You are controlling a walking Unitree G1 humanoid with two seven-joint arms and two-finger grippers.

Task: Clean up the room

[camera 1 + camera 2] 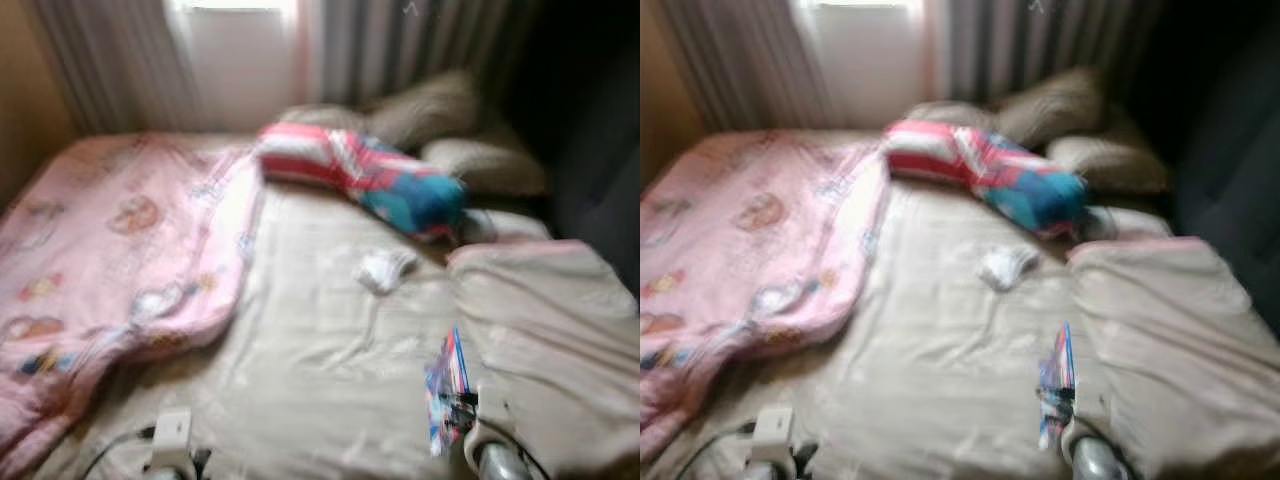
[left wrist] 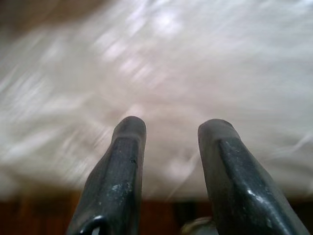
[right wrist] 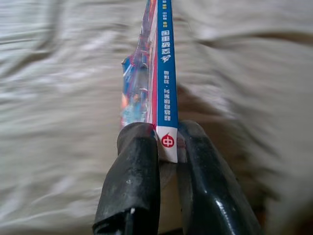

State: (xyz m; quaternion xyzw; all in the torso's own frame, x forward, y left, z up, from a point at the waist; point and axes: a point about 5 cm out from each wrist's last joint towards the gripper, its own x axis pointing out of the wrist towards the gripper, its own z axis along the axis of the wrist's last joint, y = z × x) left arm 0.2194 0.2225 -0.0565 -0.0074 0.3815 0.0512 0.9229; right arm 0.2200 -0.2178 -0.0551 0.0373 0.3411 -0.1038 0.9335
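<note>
On bed (image 1: 330, 380): pink quilt (image 1: 110, 260) left, striped pillow (image 1: 360, 175) far, white cloth (image 1: 383, 268) centre. Right hand (image 3: 166, 142) near right, clamped on thin book (image 3: 159, 73). Left hand (image 2: 171, 129) fingers apart above sheet.

A thin book (image 3: 161, 73) with a blue-and-red cover and a blue spine stands on edge above the beige bed (image 1: 320, 370), its lower corner pinched between the closed fingers of the right gripper (image 3: 166, 142). A small crumpled white cloth (image 1: 385, 268) lies mid-bed. A red, white and blue striped bolster (image 1: 365, 178) lies near the pillows.
</note>
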